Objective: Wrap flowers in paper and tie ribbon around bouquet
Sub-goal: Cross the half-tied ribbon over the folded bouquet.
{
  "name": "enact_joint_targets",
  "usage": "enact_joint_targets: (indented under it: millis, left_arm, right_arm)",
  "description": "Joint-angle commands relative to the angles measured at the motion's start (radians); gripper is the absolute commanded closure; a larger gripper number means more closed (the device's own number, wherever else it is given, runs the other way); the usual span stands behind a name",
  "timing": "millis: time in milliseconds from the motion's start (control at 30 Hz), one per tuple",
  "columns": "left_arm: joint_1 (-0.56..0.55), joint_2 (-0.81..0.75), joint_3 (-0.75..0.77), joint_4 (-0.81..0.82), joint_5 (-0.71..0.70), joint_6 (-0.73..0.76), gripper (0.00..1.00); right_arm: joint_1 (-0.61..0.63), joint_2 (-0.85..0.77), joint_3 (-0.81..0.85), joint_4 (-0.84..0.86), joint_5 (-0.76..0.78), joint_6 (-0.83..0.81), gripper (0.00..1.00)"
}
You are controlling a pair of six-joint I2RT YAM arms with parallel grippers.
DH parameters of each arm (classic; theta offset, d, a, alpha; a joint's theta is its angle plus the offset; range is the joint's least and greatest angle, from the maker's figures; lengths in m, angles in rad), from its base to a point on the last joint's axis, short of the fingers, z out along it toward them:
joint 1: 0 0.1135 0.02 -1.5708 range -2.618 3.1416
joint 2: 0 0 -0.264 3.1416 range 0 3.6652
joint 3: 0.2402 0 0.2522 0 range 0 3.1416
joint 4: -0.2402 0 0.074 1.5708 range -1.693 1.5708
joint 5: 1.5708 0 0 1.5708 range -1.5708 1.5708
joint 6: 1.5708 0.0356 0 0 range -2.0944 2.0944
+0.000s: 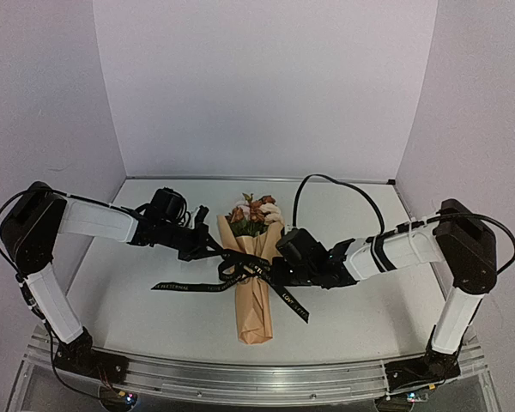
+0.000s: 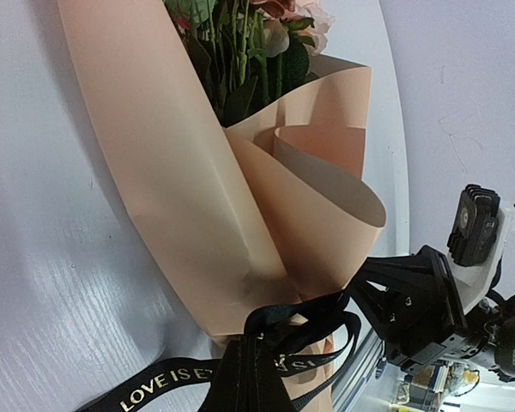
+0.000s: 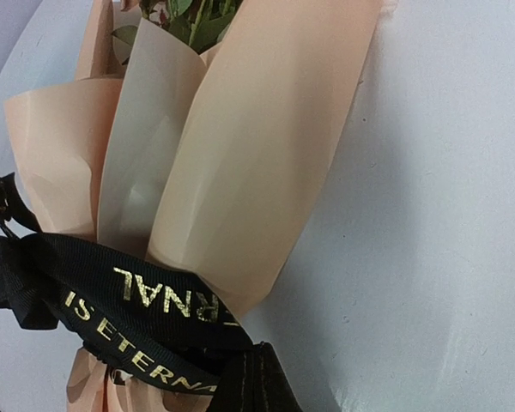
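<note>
Bouquet (image 1: 253,300) lies flat near the middle of the table (image 1: 129,300), wide end toward the back wall, narrow end toward the arm bases; slim cone, slightly flared at the top

Paper (image 2: 154,172) peach-tan, smooth, faintly glossy; rolled in overlapping layers, with several curled edges standing free at the mouth of the cone; the inner face reads a paler beige in the right wrist view

Flowers (image 1: 256,210) show only at the wide end: pink, cream and rust blooms over dark green leaves; thin green stems (image 2: 236,60) run down inside the wrap

Ribbon (image 1: 239,266) black satin with gold capitals; "LOVE IS ET…" legible in the left wrist view, "IS ETERNAL" in the right; it crosses the cone about halfway down and bunches into loops there; one tail lies flat on the table to the left, another trails down and right past the cone

Left gripper (image 1: 213,249) sits at the cone's left side, jaws closed, ribbon pinched between them; right gripper (image 1: 273,273) at the cone's right side, jaws likewise closed on the ribbon; black fabric gathers to the bottom edge of each wrist view

Table white with a faint grain, lightly reflective; walls (image 1: 266,86) plain pale lilac-white on three sides; a metal rail (image 1: 240,378) runs along the near edge under the arm bases
</note>
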Motion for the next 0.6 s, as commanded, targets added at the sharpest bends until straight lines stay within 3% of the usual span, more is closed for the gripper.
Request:
enact_joint_targets:
  millis: [0, 133, 267, 467, 567]
  left_arm:
    - [-0.063, -0.018, 0.009, 0.009, 0.006, 0.016, 1.0]
    - [-0.101, 0.003, 0.019, 0.039, 0.011, -0.014, 1.0]
    - [-0.131, 0.021, 0.055, 0.034, 0.011, -0.018, 1.0]
    - [-0.144, 0.044, 0.092, 0.017, 0.019, -0.029, 1.0]
    - [-0.152, 0.057, 0.114, 0.004, 0.022, -0.031, 1.0]
  right_arm:
    - [-0.006, -0.033, 0.023, -0.015, 0.0, 0.002, 1.0]
    - [-0.006, -0.043, 0.047, -0.039, -0.019, -0.003, 1.0]
    - [-0.006, -0.057, 0.062, -0.058, -0.026, -0.005, 0.89]
    - [-0.006, -0.15, 0.049, -0.107, -0.009, -0.005, 0.53]
    - [-0.006, -0.207, 0.037, -0.13, -0.015, 0.006, 0.44]
